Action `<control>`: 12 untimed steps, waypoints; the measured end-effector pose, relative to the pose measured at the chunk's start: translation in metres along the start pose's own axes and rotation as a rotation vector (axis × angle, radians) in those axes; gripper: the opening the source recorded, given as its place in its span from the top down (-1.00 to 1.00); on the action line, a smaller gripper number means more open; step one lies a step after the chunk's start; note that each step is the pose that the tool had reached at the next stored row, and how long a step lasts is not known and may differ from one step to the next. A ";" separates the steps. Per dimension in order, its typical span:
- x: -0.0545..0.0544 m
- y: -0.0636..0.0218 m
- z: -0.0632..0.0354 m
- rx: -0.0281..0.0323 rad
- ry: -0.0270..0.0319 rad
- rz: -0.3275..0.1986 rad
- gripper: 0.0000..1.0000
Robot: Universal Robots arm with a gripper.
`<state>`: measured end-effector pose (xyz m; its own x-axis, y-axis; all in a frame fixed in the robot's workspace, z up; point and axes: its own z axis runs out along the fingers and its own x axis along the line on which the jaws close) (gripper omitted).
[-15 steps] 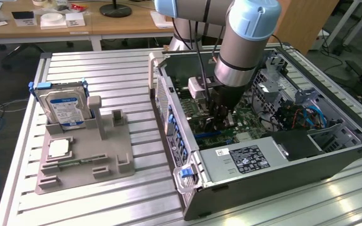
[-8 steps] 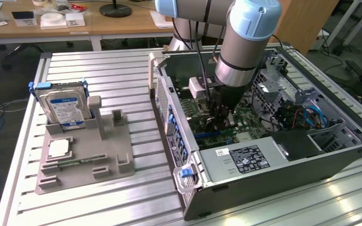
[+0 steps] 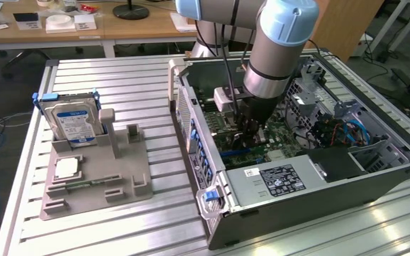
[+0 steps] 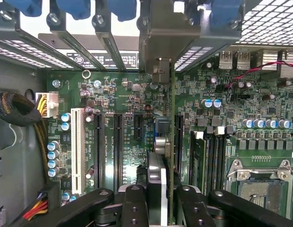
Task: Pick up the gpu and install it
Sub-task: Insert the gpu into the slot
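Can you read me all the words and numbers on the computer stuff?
None can be read for certain.
Hard drive label: print too small to read.
Power supply black sticker: too blurred to read.
Motherboard white print beside the slots: too small to read.
The gpu, held edge-on in the gripper: no text to see.
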<state>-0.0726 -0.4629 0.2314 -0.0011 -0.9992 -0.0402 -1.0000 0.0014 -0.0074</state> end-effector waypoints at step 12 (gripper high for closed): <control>0.000 0.0019 0.0006 -0.0001 0.0000 0.003 0.44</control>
<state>-0.0746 -0.4629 0.2308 -0.0038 -0.9992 -0.0402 -1.0000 0.0041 -0.0072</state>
